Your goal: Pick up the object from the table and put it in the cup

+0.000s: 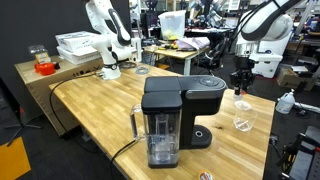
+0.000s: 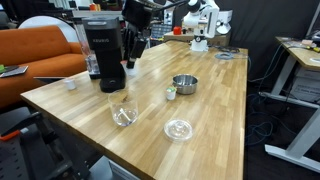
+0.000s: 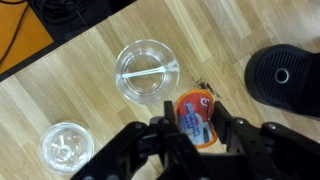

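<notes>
My gripper (image 3: 196, 128) is shut on a small coffee pod with an orange and red lid (image 3: 194, 118), gripped by its sides between the two black fingers. A small clear round cup (image 3: 148, 70) stands on the wooden table just beyond and left of the pod, apart from it. In both exterior views the gripper (image 1: 240, 82) (image 2: 132, 55) hangs above the table beside the coffee machine, with the cup (image 1: 242, 104) (image 2: 122, 110) close below it.
A black coffee machine (image 1: 172, 115) (image 2: 105, 50) stands on the wooden table (image 1: 90, 110); its base (image 3: 285, 78) is right of the gripper. A second clear round dish (image 3: 65, 145) (image 2: 178, 128) lies nearby. A metal bowl (image 2: 184, 83) and a small green object (image 2: 171, 93) sit further along.
</notes>
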Robot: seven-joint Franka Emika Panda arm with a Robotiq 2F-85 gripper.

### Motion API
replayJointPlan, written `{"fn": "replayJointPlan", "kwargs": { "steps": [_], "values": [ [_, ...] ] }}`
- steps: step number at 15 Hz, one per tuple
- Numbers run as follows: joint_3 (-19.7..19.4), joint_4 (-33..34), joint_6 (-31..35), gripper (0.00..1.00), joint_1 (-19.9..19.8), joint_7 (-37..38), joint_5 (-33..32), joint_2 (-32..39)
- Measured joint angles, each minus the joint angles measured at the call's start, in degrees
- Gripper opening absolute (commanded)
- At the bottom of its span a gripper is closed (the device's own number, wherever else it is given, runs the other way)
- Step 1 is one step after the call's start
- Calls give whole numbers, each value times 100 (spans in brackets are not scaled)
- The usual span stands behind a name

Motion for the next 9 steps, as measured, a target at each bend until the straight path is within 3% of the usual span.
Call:
{"fn": "replayJointPlan", "kwargs": {
  "steps": [9],
  "values": [
    [-189,-816,253,19,-15,367,177,-470]
  ]
}}
